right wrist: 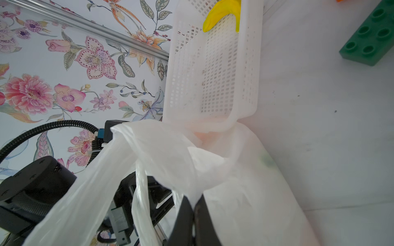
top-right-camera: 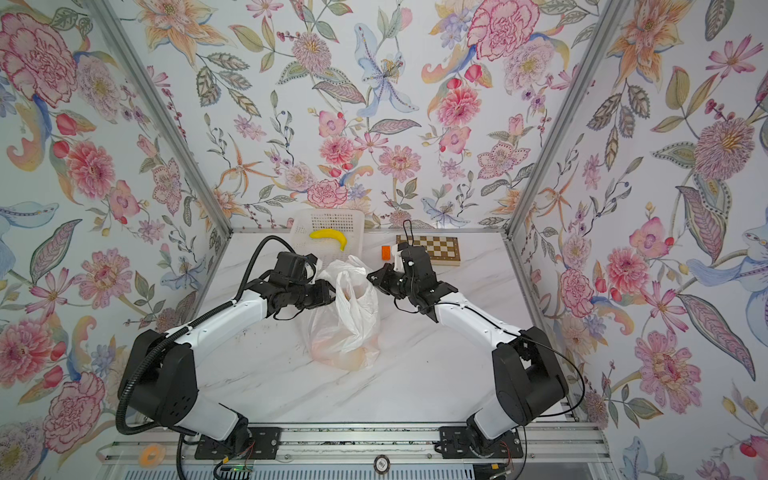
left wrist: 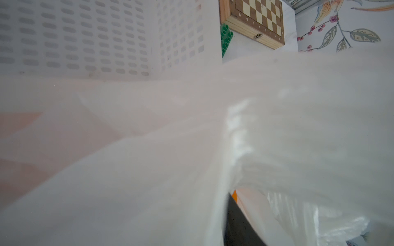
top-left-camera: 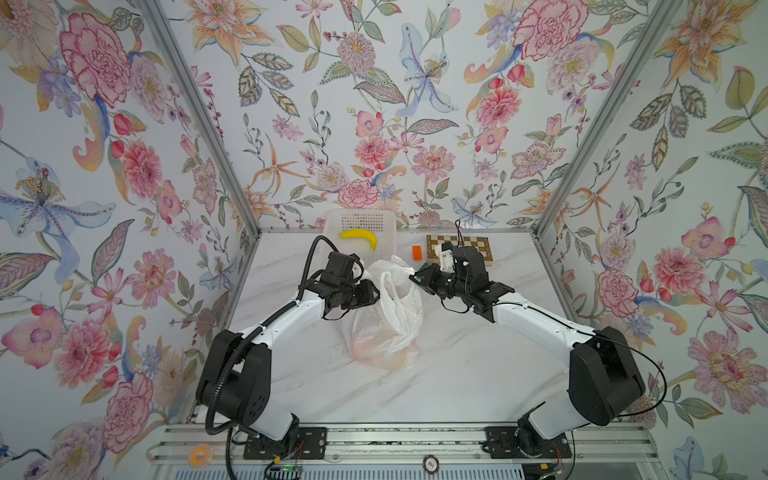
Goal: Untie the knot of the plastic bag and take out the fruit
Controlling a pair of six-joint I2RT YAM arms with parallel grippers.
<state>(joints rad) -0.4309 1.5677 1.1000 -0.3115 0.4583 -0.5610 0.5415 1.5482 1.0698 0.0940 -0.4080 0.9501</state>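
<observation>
film this thin is the weak point. in both top views the plastic bag [top-left-camera: 386, 320] lies mid-table with fruit [top-left-camera: 388, 357] glowing orange through its lower end. the right gripper [top-left-camera: 414, 277] holds a fold of the upper rim and the left gripper [top-left-camera: 374, 293] sits against the opposite side of the mouth. a hard pull apart could stretch or rip the film, and a lift might spill the fruit across the table [top-left-camera: 457, 374]. no tight knot can be made out from above, so whether it is undone stays uncertain. just behind the bag stands the white basket [top-left-camera: 361, 222] holding a banana [top-left-camera: 358, 239], with an orange brick [top-left-camera: 417, 252] and a chessboard [top-left-camera: 465, 245] to its right; these crowd any pull toward the back. in the left wrist view film covers nearly everything and one dark finger [left wrist: 236, 223] pokes out beneath it. whether the left fingers are spread or clamped on plastic cannot be told, and a blind squeeze there could catch only a loose layer and slip. the basket wall, a green brick [left wrist: 226, 38] and the chessboard show beyond. in the right wrist view the right fingers [right wrist: 183, 217] are pressed together on a pinch of film. a handle loop [right wrist: 96, 181] hangs toward the left arm [right wrist: 32, 187] and could snag on it. a green smudge of fruit shows through the bag's side, and the basket's near corner meets the bag's end, so dragging might tip the basket.
</observation>
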